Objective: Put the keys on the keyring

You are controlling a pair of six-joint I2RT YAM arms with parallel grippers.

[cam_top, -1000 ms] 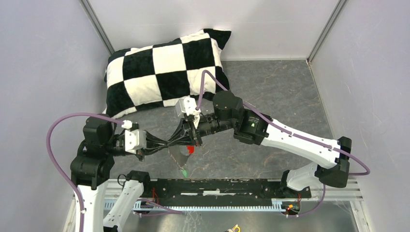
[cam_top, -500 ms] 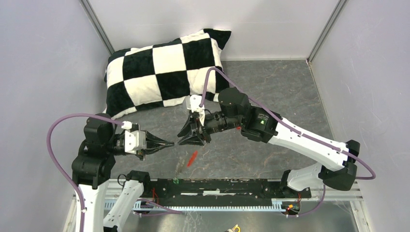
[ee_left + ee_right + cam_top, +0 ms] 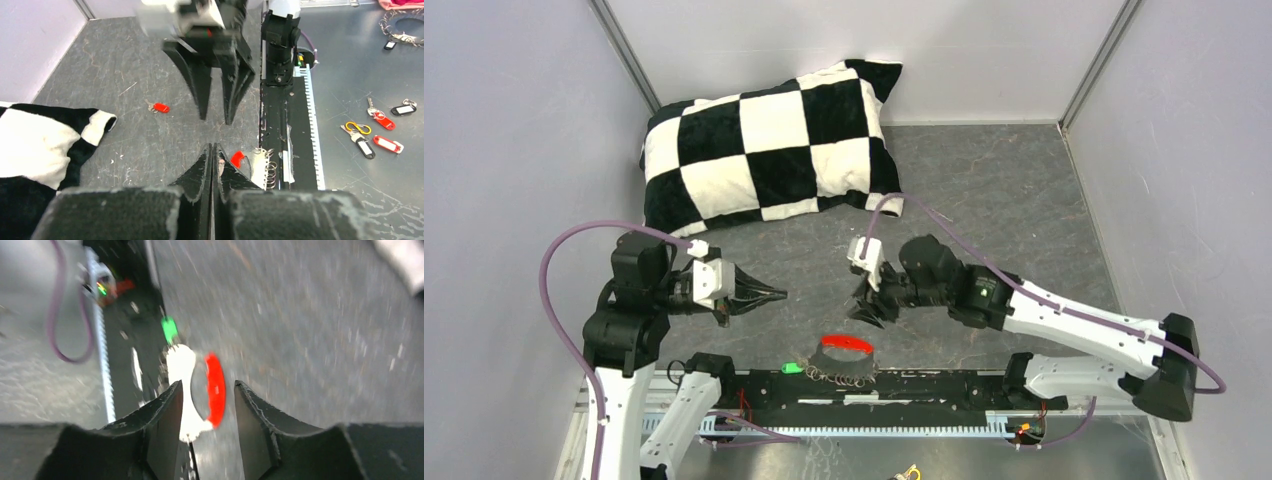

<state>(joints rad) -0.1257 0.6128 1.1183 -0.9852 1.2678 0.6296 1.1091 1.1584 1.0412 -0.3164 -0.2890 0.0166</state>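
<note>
The keyring lies flat at the table's near edge: its curved red fob point(image 3: 846, 344) with the silvery chain point(image 3: 839, 376) beside it, half on the black rail. The green-headed key point(image 3: 792, 368) rests at the chain's left end. My right gripper point(image 3: 862, 312) hovers well above and behind the fob, open and holding nothing; in the right wrist view the fob point(image 3: 216, 389) and green key point(image 3: 169, 329) show beyond its fingers point(image 3: 170, 405). My left gripper point(image 3: 776, 296) points right, shut on nothing. The red-headed key point(image 3: 160, 107) lies alone on the floor, apart from both grippers.
A black-and-white checkered pillow point(image 3: 764, 140) fills the back left. The black rail point(image 3: 944, 384) runs along the near edge. Beyond it, on a metal surface, lie several spare keys and tags point(image 3: 380, 131). Grey walls close in on both sides.
Both grippers met on the keyring a second ago. The right gripper has opened and pulled away to the right, the keyring has dropped to the near edge, and the left gripper has hardly moved.
</note>
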